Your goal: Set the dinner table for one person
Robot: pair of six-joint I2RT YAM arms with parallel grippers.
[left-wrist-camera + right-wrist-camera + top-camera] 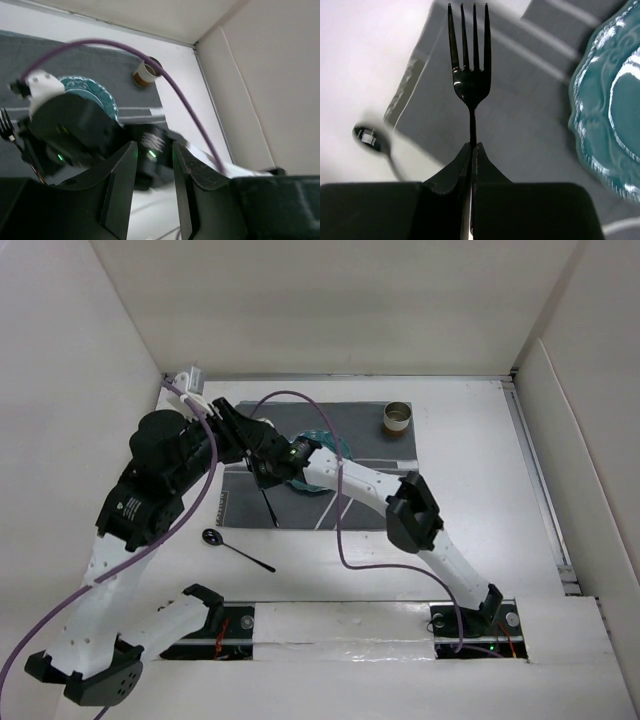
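Note:
My right gripper (472, 145) is shut on the handle of a black fork (470, 75), held above the left part of the dark grey striped placemat (520, 100). From above, the fork (269, 508) hangs under the right gripper (262, 472). A teal plate (325, 452) lies on the placemat (370, 440), partly hidden by the right arm. A black spoon (235, 548) lies on the white dinner table (470, 490), off the placemat's front left corner. My left gripper (154, 147) is open with nothing between its fingers, close behind the right wrist.
A small brown cup (398, 417) stands on the placemat's far right corner. White walls close in the table at the back and on both sides. A purple cable (340, 530) loops over the right arm, and the two arms crowd together at the placemat's far left.

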